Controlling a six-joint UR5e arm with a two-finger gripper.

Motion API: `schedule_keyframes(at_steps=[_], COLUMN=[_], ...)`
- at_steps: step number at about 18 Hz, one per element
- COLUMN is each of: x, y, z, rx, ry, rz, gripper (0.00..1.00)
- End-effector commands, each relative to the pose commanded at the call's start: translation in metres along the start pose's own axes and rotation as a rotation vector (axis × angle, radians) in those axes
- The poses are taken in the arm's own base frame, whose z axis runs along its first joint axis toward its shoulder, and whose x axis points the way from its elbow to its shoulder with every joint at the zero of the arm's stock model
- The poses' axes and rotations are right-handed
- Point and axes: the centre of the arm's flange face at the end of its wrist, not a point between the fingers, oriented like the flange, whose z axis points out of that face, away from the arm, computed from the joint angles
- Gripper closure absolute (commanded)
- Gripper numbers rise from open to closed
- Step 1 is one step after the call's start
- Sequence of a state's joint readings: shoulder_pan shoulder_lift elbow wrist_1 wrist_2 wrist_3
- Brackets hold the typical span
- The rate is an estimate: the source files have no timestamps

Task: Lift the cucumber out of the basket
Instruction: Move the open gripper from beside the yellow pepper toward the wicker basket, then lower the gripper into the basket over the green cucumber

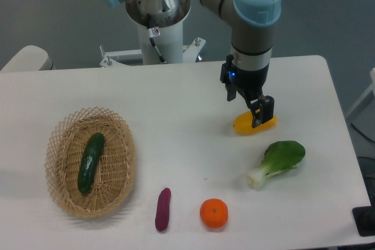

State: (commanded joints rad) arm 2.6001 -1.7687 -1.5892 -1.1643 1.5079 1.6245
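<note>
The dark green cucumber point(90, 163) lies lengthwise inside the oval wicker basket point(120, 186) at the left front of the table. My gripper point(246, 105) is far to the right of the basket, hanging high over the table by a yellow vegetable point(255, 125). Its black fingers point(262, 111) stand apart and hold nothing; one fingertip overlaps the yellow vegetable's top edge. The cucumber is untouched and fully in view.
A bok choy point(279, 160) lies right of centre near the front. An orange fruit point(214, 213) and a purple eggplant-like vegetable point(163, 209) lie near the front edge. The arm's white base point(158, 33) stands at the back.
</note>
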Motion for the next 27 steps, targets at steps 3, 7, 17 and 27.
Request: schedule_keyframes(at_steps=[3, 7, 17, 27], x=[-0.001, 0.008, 0.080, 0.135], y=[-0.002, -0.019, -0.125, -0.231], z=[-0.002, 0.008, 0.013, 0.076], rx=[0.000, 0.007, 0.024, -0.053], ry=[-0.003, 0.019, 0.065, 0.186], rz=[0.005, 0.003, -0.300, -0.828], gripper=[0.00, 0.00, 0.00, 0.00])
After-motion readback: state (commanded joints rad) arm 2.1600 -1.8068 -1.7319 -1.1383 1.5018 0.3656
